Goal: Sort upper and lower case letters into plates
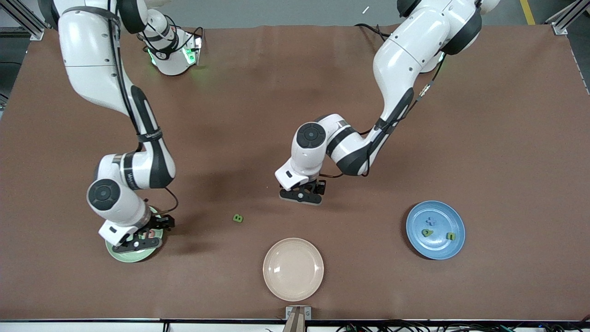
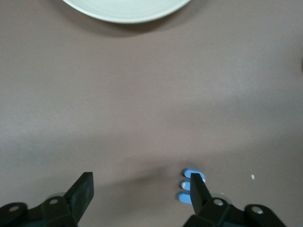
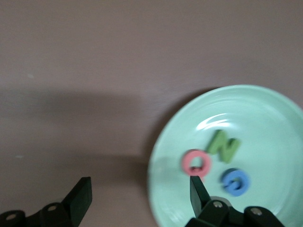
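The pale green plate lies near the right arm's end of the table. It holds a red Q, a green N and a blue G. My right gripper hangs open just over this plate, empty, one finger above the rim. The blue plate carries a blue t, a green a and another green letter. A green B lies loose on the table. My left gripper is open low over the table, one finger partly covering a blue m.
A cream-beige plate sits empty near the front edge, nearer the camera than the left gripper; its rim shows in the left wrist view. The brown mat covers the table.
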